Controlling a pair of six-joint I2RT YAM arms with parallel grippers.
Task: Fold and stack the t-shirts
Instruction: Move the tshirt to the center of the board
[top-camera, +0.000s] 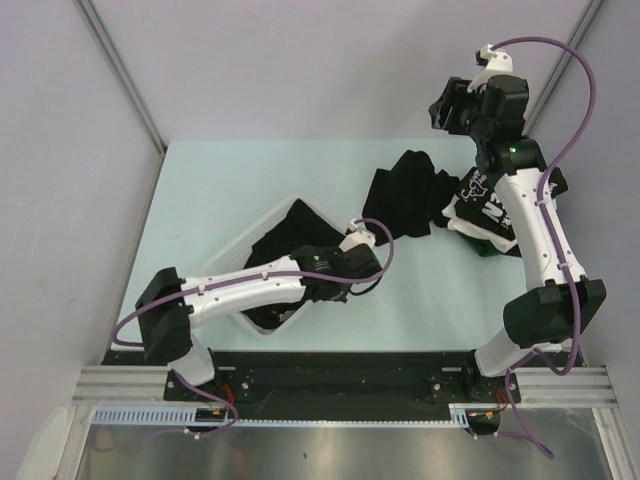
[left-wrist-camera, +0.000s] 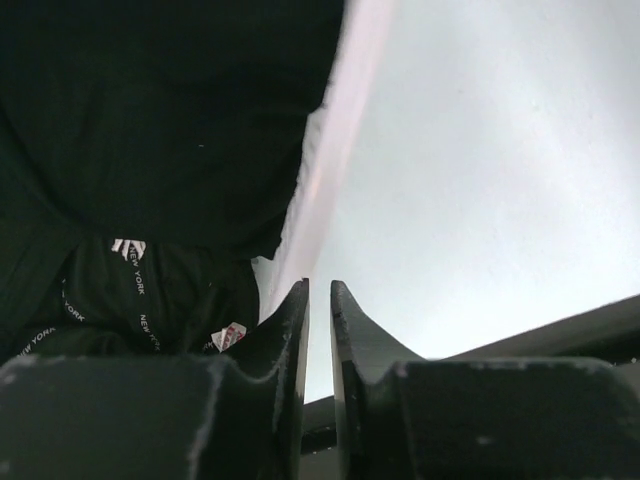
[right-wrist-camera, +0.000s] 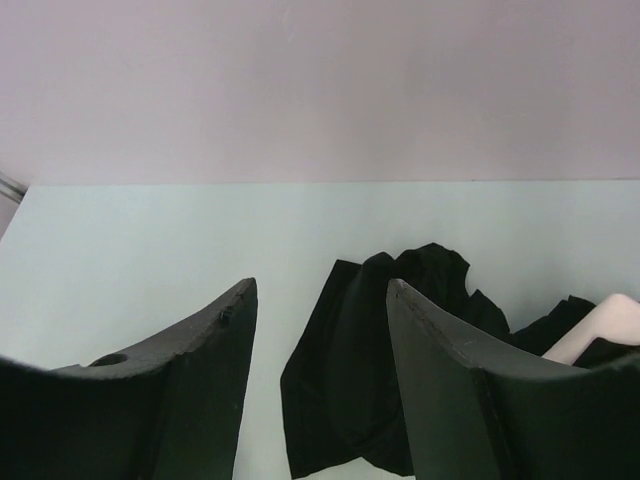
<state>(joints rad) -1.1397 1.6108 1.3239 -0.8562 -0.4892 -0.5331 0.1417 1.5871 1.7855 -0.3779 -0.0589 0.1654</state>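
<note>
A crumpled black t-shirt (top-camera: 405, 195) lies on the pale green table, also seen in the right wrist view (right-wrist-camera: 365, 380). A folded black t-shirt with big white lettering (top-camera: 480, 208) lies to its right, partly under my right arm. More black shirts (top-camera: 290, 235) fill the white mesh basket (top-camera: 245, 238); one carries small "NEW YORK" lettering (left-wrist-camera: 135, 275). My left gripper (top-camera: 322, 288) (left-wrist-camera: 319, 285) is low at the basket's near right side, its jaws almost together with nothing between them. My right gripper (top-camera: 448, 108) (right-wrist-camera: 321, 283) is open and empty, raised high over the table's back.
The basket's white rim (left-wrist-camera: 325, 150) runs just left of my left fingers. Grey walls close the table at the back and sides. The black mounting rail (top-camera: 340, 375) lies along the near edge. Bare table (top-camera: 230, 180) shows at the back left.
</note>
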